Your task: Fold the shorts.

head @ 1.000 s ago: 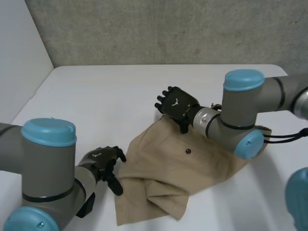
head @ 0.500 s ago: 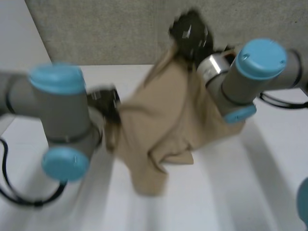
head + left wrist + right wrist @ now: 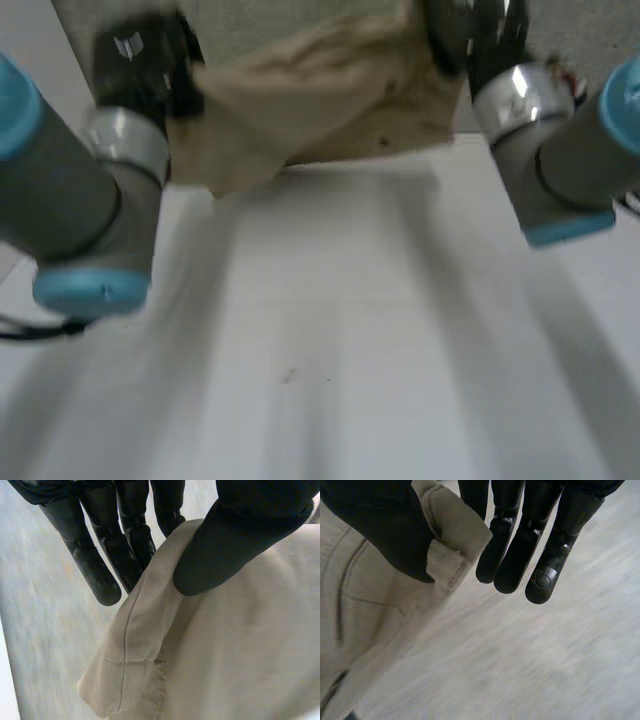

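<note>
- The shorts (image 3: 330, 100) are stretched aloft at twelve o'clock, probably for laying flat.
- Opposite edges are pinched, thumb against fingers, by the left hand (image 3: 240, 530) (ten o'clock) and the right hand (image 3: 375, 525) (one o'clock).

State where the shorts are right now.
In the head view, the shorts hang above the far side of the table, held between the left robot hand and right robot hand.

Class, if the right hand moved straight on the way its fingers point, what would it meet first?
Probably the back wall; nothing lies beyond the fingertips of the right hand, though depth is unclear.
</note>
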### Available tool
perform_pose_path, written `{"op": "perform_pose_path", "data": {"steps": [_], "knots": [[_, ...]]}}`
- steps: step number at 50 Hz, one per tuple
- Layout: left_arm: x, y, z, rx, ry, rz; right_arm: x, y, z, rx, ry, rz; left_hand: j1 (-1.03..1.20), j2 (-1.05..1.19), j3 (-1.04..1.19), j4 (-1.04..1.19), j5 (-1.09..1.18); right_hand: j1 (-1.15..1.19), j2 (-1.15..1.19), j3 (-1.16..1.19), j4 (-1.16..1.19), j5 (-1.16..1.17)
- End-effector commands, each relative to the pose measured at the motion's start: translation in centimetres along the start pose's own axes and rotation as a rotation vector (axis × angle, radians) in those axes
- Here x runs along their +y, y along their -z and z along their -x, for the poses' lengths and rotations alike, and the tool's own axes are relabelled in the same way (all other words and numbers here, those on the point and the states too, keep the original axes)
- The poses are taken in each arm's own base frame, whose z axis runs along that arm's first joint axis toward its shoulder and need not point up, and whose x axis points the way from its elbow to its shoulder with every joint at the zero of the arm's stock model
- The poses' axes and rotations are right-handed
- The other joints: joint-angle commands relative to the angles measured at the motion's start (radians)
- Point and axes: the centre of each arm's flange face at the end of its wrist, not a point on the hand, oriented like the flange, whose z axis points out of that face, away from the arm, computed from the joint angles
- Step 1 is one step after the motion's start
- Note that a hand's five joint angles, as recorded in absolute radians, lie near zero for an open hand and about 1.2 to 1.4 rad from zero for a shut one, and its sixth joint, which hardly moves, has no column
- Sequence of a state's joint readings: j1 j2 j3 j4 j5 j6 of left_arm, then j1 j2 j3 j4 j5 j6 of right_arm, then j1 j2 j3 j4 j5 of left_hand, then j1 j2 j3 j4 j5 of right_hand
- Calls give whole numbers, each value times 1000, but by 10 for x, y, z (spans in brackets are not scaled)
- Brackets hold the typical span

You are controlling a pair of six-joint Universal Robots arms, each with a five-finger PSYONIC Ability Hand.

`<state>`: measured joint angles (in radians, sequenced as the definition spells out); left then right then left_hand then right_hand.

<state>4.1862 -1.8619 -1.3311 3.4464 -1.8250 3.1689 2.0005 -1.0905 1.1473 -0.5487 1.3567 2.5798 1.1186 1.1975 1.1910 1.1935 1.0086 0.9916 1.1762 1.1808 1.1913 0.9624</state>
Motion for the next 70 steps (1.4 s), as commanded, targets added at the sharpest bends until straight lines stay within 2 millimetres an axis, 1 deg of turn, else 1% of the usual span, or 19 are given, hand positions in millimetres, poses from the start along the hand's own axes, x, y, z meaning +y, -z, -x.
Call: {"op": "perform_pose_path", "data": {"steps": [1, 4, 6, 8, 11, 14, 19, 21, 26, 33, 39, 47, 53, 62, 65, 66, 67, 69, 70], "knots": [[81, 58, 6, 38, -106, 339, 66, 85, 45, -257, -99, 449, 278, 199, 205, 203, 213, 405, 220, 215, 205, 259], [106, 85, -3, 100, -151, 468, 77, 118, 60, -348, -142, 609, 278, 199, 205, 203, 213, 405, 220, 215, 205, 259], [114, 96, -7, 131, -172, 519, 82, 137, 65, -392, -182, 697, 117, 38, 45, 42, 53, 405, 220, 215, 205, 259], [120, 107, -9, 159, -192, 571, 84, 145, 66, -404, -196, 730, 35, -44, -38, -40, -30, 405, 220, 215, 205, 259], [121, 113, -9, 179, -198, 601, 86, 159, 69, -412, -230, 779, 14, -65, -59, -61, -51, 405, 220, 215, 205, 259], [113, 113, -6, 191, -189, 601, 87, 169, 70, -412, -270, 818, -51, -129, -123, -125, -115, 405, 220, 215, 205, 259], [96, 107, 17, 146, -170, 607, 81, 172, 57, -353, -334, 832, -326, -405, -398, -401, -390, 405, 220, 215, 205, 259], [92, 108, 17, 157, -165, 611, 80, 173, 53, -331, -364, 842, -412, -490, -484, -486, -476, 405, 220, 215, 205, 259], [85, 116, 19, 182, -154, 638, 85, 176, 38, -250, -450, 875, -509, -587, -581, -583, -573, 405, 220, 215, 205, 259], [89, 118, 29, 152, -142, 661, 88, 179, 33, -255, -486, 876, -597, -676, -669, -672, -661, 405, 220, 215, 205, 259], [100, 122, 40, 83, -70, 722, 91, 180, 31, -258, -489, 876, -538, -617, -611, -613, -603, 405, 220, 215, 205, 259], [108, 128, 42, 11, 94, 789, 91, 180, 32, -264, -491, 876, -424, -503, -496, -499, -488, 405, 220, 215, 205, 259], [118, 130, 41, 7, 104, 827, 91, 183, 34, -268, -493, 881, -421, -500, -493, -496, -485, 405, 220, 215, 205, 259], [149, 123, 37, 2, 82, 900, 89, 186, 37, -278, -494, 886, -400, -479, -473, -475, -465, 405, 220, 215, 205, 259], [156, 119, 34, 7, 79, 903, 89, 185, 38, -285, -490, 880, -143, -222, -215, -218, -208, 405, 220, 215, 205, 259], [157, 115, 33, 8, 78, 895, 89, 185, 38, -285, -489, 879, 120, 41, 47, 45, 55, 405, 220, 215, 205, 259], [158, 113, 33, 6, 77, 892, 89, 183, 36, -285, -483, 880, 233, 154, 160, 158, 168, 405, 220, 215, 205, 259], [157, 109, 36, -5, 71, 880, 90, 182, 34, -284, -469, 875, 278, 199, 205, 203, 213, 336, 151, 147, 136, 190], [156, 108, 36, -11, 68, 876, 88, 182, 33, -296, -451, 879, 278, 199, 205, 203, 213, 193, 8, 4, -7, 47]]}}
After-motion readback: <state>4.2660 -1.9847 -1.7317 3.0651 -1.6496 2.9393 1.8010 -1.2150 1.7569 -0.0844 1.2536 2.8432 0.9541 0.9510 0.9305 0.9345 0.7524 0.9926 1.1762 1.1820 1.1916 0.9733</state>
